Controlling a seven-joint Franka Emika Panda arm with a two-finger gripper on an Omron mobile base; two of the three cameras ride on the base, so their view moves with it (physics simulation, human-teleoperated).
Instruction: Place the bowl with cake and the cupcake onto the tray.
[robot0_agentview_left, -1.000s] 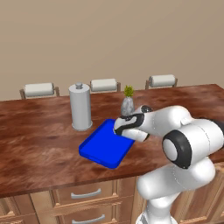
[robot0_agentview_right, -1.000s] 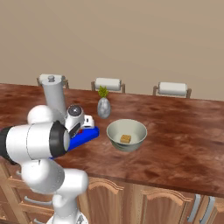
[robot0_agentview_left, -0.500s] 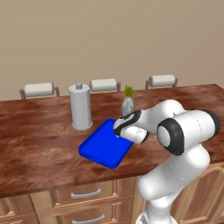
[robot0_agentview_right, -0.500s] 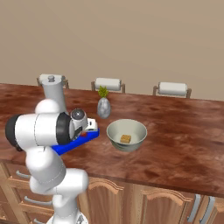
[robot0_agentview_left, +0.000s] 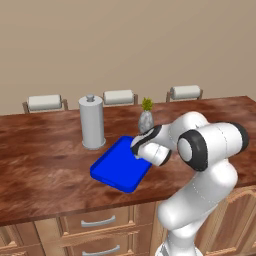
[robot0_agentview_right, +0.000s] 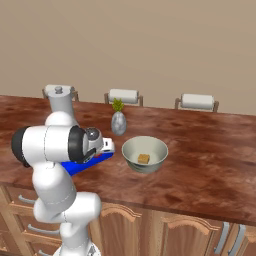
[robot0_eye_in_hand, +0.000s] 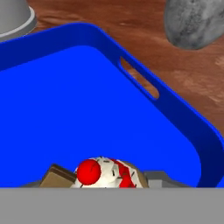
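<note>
The cupcake (robot0_eye_in_hand: 103, 172), white-topped with a red dot, sits between my fingers at the bottom of the hand view, just above the floor of the bright blue tray (robot0_eye_in_hand: 87, 105). My gripper (robot0_agentview_left: 136, 147) is shut on it and hangs low over the tray (robot0_agentview_left: 117, 167), at the end nearest the vase. From the right base view the gripper (robot0_agentview_right: 106, 146) is over the tray's (robot0_agentview_right: 80, 166) edge. The grey-olive bowl (robot0_agentview_right: 131, 150) with a brown piece of cake (robot0_agentview_right: 144, 158) stands on the counter to the right of the tray, apart from it.
A small grey vase (robot0_agentview_left: 145, 120) with a green plant stands just behind the tray, close to the hand. A tall grey canister (robot0_agentview_left: 92, 122) stands at the tray's back left. Three stool backs with white padded rolls stand behind the counter's far edge.
My hand has sunk a little with the cupcake over the tray. The arm's elbow has swung round. The bowl and the tray have not moved.
</note>
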